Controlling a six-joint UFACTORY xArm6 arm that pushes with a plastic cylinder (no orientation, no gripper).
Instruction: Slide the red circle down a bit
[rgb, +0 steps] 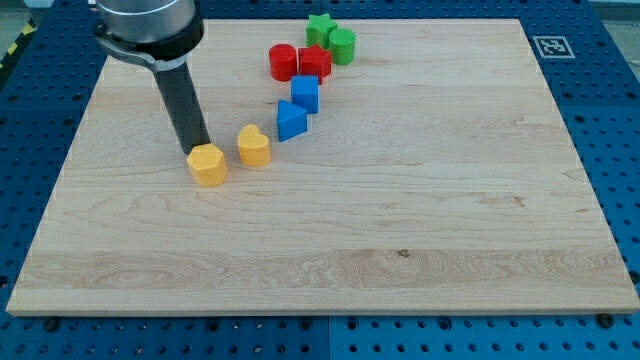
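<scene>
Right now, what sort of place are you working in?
Likely a robotics lab bench: a wooden board lies on a blue perforated table, with a printed marker tag at its corner. My tip touches the yellow hexagon, away from the red circle.

Arm's grey housing (146, 25) cut off by view's top edge. Green star-shaped block (320, 27) partly hidden behind red star-like block (315, 62); latter's exact shape unclear.

On the wooden worktop (400, 200), a yellow hexagon (208, 165) and yellow heart (254, 146) sit left, two blue blocks (298, 107) mid-far, with a red star (316, 62), green star (320, 28) and green cylinder (343, 44) farthest.
</scene>
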